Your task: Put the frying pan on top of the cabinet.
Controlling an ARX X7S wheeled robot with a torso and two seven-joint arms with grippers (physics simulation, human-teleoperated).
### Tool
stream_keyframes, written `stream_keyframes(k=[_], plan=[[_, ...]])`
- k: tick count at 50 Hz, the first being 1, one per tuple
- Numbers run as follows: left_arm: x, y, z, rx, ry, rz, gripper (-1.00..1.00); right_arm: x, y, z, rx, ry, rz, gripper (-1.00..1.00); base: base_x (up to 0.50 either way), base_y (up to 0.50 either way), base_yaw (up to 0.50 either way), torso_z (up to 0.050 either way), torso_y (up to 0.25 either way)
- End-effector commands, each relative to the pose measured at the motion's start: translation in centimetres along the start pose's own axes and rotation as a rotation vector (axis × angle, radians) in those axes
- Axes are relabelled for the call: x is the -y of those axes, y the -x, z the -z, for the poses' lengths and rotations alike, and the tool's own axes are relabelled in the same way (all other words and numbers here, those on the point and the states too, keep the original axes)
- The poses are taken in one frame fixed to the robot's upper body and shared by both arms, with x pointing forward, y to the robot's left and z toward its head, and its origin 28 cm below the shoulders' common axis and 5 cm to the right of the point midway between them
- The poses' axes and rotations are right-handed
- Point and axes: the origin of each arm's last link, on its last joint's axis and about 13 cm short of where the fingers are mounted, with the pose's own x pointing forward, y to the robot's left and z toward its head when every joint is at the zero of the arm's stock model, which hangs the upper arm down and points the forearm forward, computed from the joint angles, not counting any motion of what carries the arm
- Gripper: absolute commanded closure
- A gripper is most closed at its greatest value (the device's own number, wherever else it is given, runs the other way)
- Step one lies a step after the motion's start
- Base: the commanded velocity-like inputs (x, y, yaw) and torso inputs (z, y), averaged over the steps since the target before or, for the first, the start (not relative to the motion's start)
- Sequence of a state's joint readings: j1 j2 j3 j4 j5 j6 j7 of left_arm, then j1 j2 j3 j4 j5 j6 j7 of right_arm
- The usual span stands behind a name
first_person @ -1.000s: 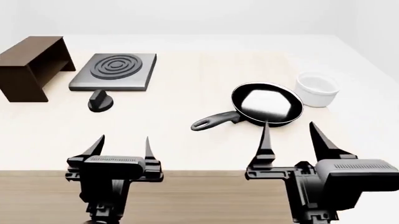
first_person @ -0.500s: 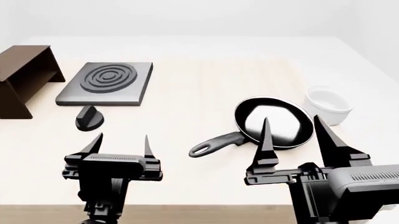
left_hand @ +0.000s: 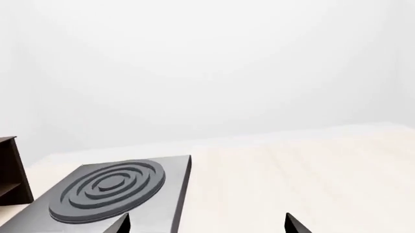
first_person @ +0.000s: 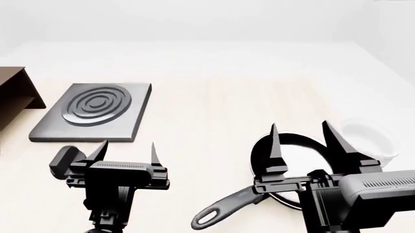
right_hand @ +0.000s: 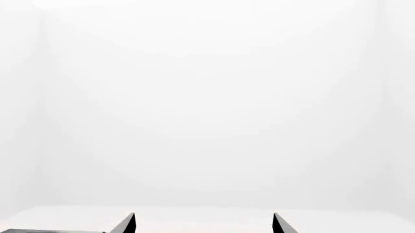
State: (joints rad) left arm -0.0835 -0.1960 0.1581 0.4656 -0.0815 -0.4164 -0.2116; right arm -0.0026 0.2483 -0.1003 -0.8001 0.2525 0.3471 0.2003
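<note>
The black frying pan [first_person: 298,153] lies on the light wooden table in the head view, low right, with its long handle [first_person: 224,211] pointing toward me and left. My right gripper [first_person: 300,127] is open and empty, held above the pan with a finger on each side of it in the view. My left gripper [first_person: 128,145] is open and empty, well left of the pan. Only a corner of the dark brown cabinet [first_person: 16,94] shows at the far left edge; it also shows in the left wrist view [left_hand: 9,174]. The right wrist view shows my right gripper [right_hand: 203,218] against a white wall.
A grey square burner plate [first_person: 94,111] with rings lies right of the cabinet and also shows in the left wrist view [left_hand: 110,187], ahead of my left gripper [left_hand: 207,221]. A small black knob [first_person: 65,160] sits by my left gripper. A white bowl [first_person: 370,138] stands right of the pan.
The head view has moved forward over the table: the pan, bowl, burner plate and knob have slid down the picture and the cabinet has slipped to the left edge. Both grippers stay open.
</note>
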Motion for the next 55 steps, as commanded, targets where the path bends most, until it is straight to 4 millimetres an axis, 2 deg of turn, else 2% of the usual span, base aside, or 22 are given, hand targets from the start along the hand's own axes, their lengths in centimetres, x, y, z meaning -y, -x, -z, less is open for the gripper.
stream_keyframes(k=[1, 24, 27, 29, 30, 32, 33, 35, 38, 39, 55], plan=[[0.0, 0.0, 0.3, -0.006, -0.004, -0.002, -1.00, 0.0, 0.0, 0.1, 0.003, -0.014, 0.003, -1.00, 0.50, -0.02, 0.00, 0.000, 0.000], [-0.1, 0.0, 0.0, -0.016, -0.006, 0.003, -1.00, 0.1, -0.3, 0.6, -0.020, 0.024, 0.032, -1.00, 0.02, 0.00, 0.00, 0.000, 0.000], [0.3, 0.0, 0.1, -0.154, 0.016, 0.141, -1.00, 0.2, -0.4, 0.7, -0.030, 0.031, 0.038, -1.00, 0.00, 0.00, 0.00, 0.000, 0.000], [0.6, 0.2, 0.1, -0.259, -0.086, 0.294, -1.00, 0.2, -0.5, 0.8, -0.037, 0.033, 0.045, -1.00, 0.00, 0.00, 0.00, 0.000, 0.000], [0.6, 0.4, -0.2, -0.256, -0.121, 0.319, -1.00, 0.2, -0.5, 0.8, -0.040, 0.035, 0.047, -1.00, 0.00, 0.00, 0.00, 0.000, 0.000], [0.5, 0.6, -1.4, -0.272, -0.094, 0.413, -1.00, 0.2, -0.5, 0.9, -0.044, 0.035, 0.045, -1.00, 0.00, 0.00, 0.00, 0.000, 0.000], [0.4, 0.7, -2.3, -0.339, -0.094, 0.555, -1.00, 0.2, -0.5, 0.9, -0.042, 0.035, 0.042, -1.00, 0.00, 0.00, 0.00, 0.000, 0.000], [0.3, 0.9, -3.1, -0.377, -0.065, 0.649, -1.00, 0.2, -0.5, 0.9, -0.042, 0.033, 0.044, -1.00, 0.00, 0.00, 0.00, 0.000, 0.000], [0.4, 0.8, -4.1, -0.531, 0.018, 0.749, -1.00, 0.2, -0.5, 0.9, -0.041, 0.032, 0.042, -1.00, 0.00, 0.00, 0.00, 0.000, 0.000], [0.4, 0.7, -4.4, -0.573, -0.022, 0.824, -1.00, 0.1, -0.5, 0.9, -0.041, 0.034, 0.040, -1.00, 0.00, 0.00, 0.00, 0.000, 0.000], [0.6, -1.4, -5.2, -0.593, 0.019, 0.897, -1.00, 0.2, -0.4, 1.1, -0.052, 0.038, 0.036, -1.00, 0.00, 0.00, 0.00, 0.000, 0.000]])
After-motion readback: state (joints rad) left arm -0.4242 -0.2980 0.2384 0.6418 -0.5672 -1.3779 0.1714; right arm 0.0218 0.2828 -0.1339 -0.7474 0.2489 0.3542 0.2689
